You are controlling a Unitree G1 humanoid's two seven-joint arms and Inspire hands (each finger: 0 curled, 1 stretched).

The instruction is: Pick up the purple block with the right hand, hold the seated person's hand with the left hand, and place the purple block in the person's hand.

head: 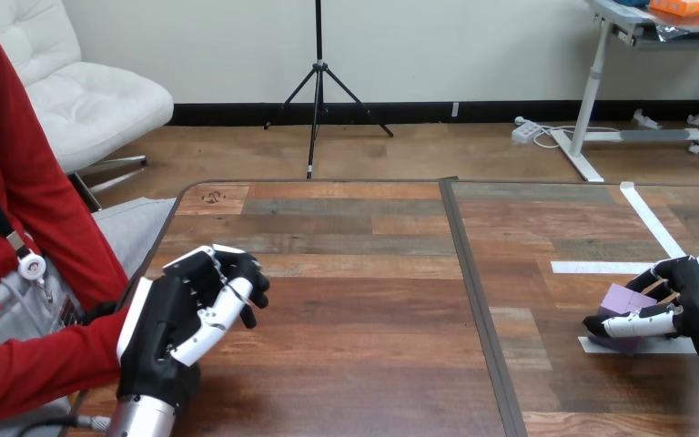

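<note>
On the wooden table [355,300], right robot hand [697,305] curls round purple block [625,299].

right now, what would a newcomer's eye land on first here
The right hand at the table's right edge draws the eye first, its fingers curled round the purple block beside a strip of white tape. Next comes the left hand at the near left corner, right beside the end of the person's red sleeve.
</note>
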